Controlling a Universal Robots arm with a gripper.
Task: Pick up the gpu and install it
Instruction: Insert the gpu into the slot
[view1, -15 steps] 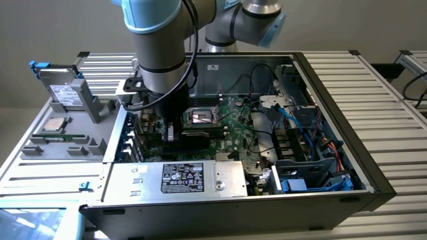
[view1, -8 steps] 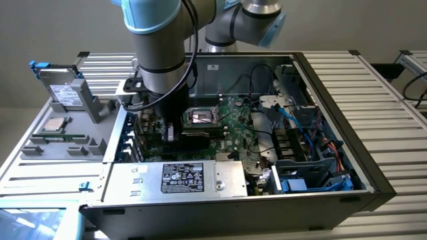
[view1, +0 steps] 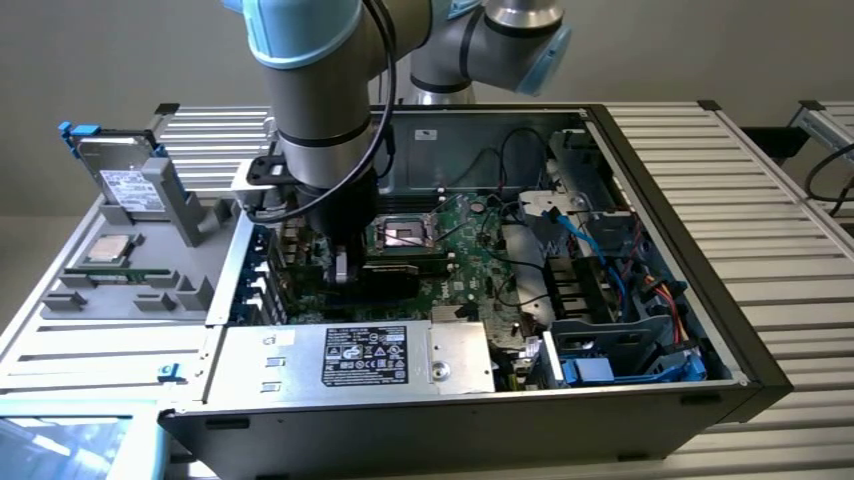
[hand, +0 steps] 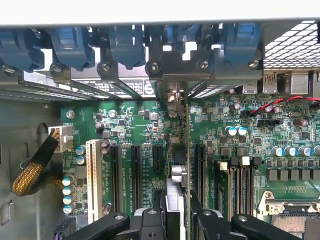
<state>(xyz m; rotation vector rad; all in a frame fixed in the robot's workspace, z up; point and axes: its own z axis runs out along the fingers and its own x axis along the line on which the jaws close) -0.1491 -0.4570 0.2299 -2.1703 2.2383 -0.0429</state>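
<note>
Claw grips gpu edge-on over motherboard slot

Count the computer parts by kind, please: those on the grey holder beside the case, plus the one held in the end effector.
hard drive: 1
processor chip: 1
memory stick: 1
gpu, gripped in the end effector: 1
Total: 4

Motherboard green, slots black, one slot white. Clips blue. Gripper black. Drive silver, white label. Cables blue.
</note>
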